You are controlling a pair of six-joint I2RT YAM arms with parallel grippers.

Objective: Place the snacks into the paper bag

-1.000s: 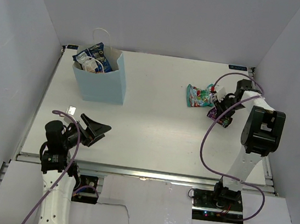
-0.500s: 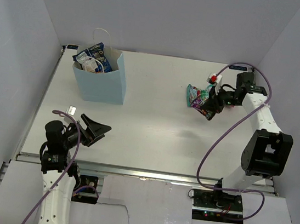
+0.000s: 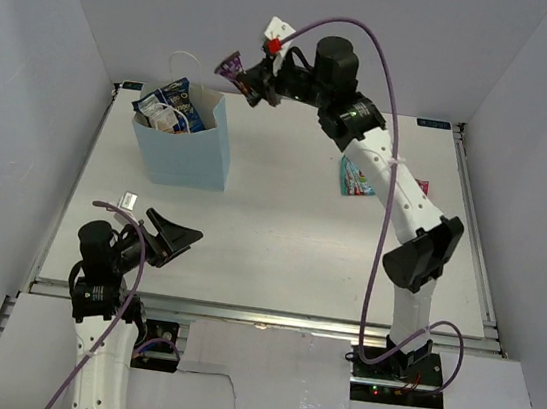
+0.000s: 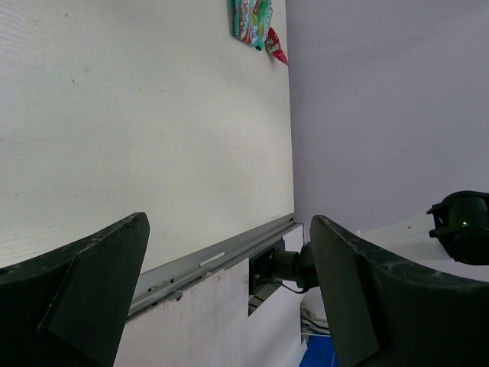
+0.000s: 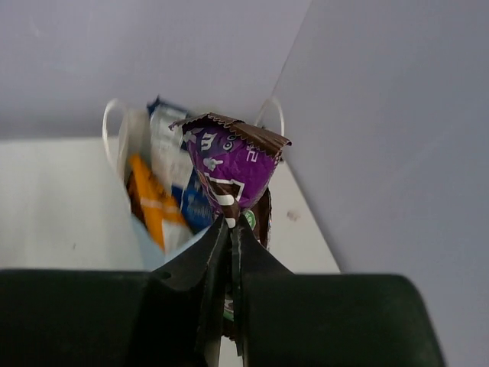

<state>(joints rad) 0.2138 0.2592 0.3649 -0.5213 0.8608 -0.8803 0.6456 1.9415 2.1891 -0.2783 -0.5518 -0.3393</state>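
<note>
One packet in hand: the small dark purple candy pack [image 3: 231, 64] is pinched by one end in my right gripper [image 3: 251, 83], jaws pressed together on the foil. It hangs in the air just right of the paper bag [image 3: 194, 159] and above its mouth.
Step as I judge it: carry the pack left until it sits squarely over the opening, dip it between the white handles, and only then let go. Released here, it would likely hit the rim or land outside.
Watch-out: packets already stand tall in the bag, so I'd aim for the freer right side.
Pack's look: crinkly purple foil, white lettering, a brown jagged edge; small and light.
Bag: light blue, upright, far left on the table [image 3: 279, 236], with a blue-white bag [image 3: 171, 105] poking out.
Not yet bagged: teal-red candy bag [image 3: 357, 180], lying flat beneath my right arm.
Left gripper [image 3: 170, 236]: jaws wide apart, empty, low at the near-left edge.
</note>
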